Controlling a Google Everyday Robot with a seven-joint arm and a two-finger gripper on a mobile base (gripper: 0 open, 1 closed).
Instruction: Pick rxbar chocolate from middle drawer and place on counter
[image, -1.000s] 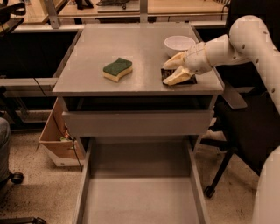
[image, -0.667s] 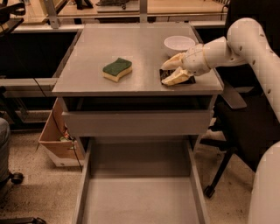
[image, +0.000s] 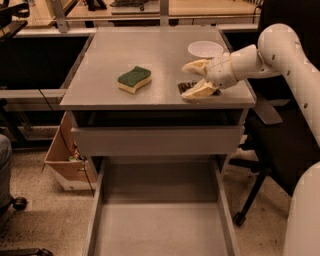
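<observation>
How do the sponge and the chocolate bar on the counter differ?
The sponge is green and yellow, thick, and lies in the open. The rxbar chocolate is dark, flat, and mostly hidden by the gripper near the front edge. Both lie on the counter.

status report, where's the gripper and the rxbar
Gripper open, low over counter, right side. Rxbar chocolate on counter beside it. Middle drawer open, bare. Sponge well clear.

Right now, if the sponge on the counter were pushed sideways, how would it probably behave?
The sponge lies flat and low, so it likely slides rather than tips. Its thick foam body suggests it is light and squashy. The gripper sits at the counter's right side, apart from it.
</observation>
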